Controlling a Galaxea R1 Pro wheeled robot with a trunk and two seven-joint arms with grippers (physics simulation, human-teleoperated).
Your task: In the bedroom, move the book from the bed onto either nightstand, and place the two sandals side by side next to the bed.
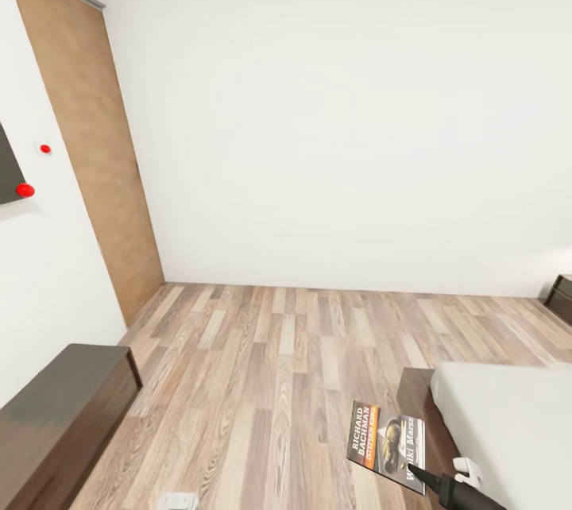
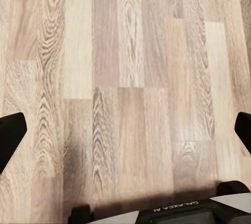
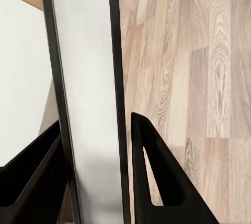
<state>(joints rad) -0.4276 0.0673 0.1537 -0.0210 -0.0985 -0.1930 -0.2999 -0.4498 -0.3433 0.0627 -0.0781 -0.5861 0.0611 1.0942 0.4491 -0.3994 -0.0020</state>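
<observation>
Head view: our right tool (image 1: 415, 472) pinches book (image 1: 387, 446) by edge, lifted clear of bed (image 1: 508, 415) for carrying to nightstand (image 1: 561, 297); left tool (image 2: 125, 135) spread open, empty.

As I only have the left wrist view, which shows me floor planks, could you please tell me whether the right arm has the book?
Observer: Yes, the right gripper has its jaws shut on the book, which sits edge-on between them.
Operator: Thank you. Where is the bed relative to it?
Observer: In the head view, a corner of the bed lies just right of the book, which hangs above the floor.
Operator: Can you see a nightstand?
Observer: A dark brown cabinet, probably a nightstand, stands near the far wall at the right edge, beyond the bed.
</observation>
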